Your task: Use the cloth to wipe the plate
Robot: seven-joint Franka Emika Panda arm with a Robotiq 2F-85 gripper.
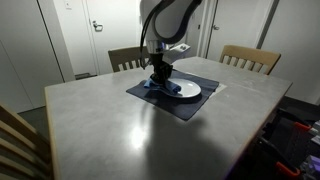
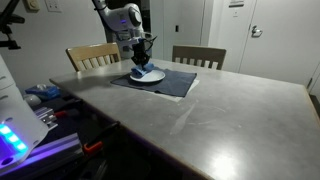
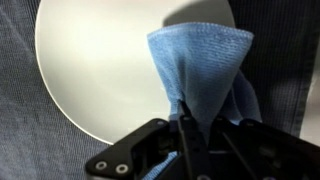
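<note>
While fingers point(image 3: 186, 138) pinch it, fuzzy cloth point(image 3: 200, 65) overlaps round plate point(image 3: 100, 60).

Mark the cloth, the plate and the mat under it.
cloth point(image 3: 200, 70), wrist view, middle of the blue fold.
plate point(image 3: 100, 60), wrist view, bare white face.
mat point(image 1: 186, 109), in an exterior view, bare near corner.

With the cloth point(image 3: 200, 70) pinched in my tool point(image 3: 185, 125) over the plate point(image 3: 100, 70), bare worktop point(image 1: 110, 125) spreads wide around the mat point(image 1: 192, 108). A chair point(image 1: 250, 58) and a second chair point(image 1: 125, 57) line its far edge.
</note>
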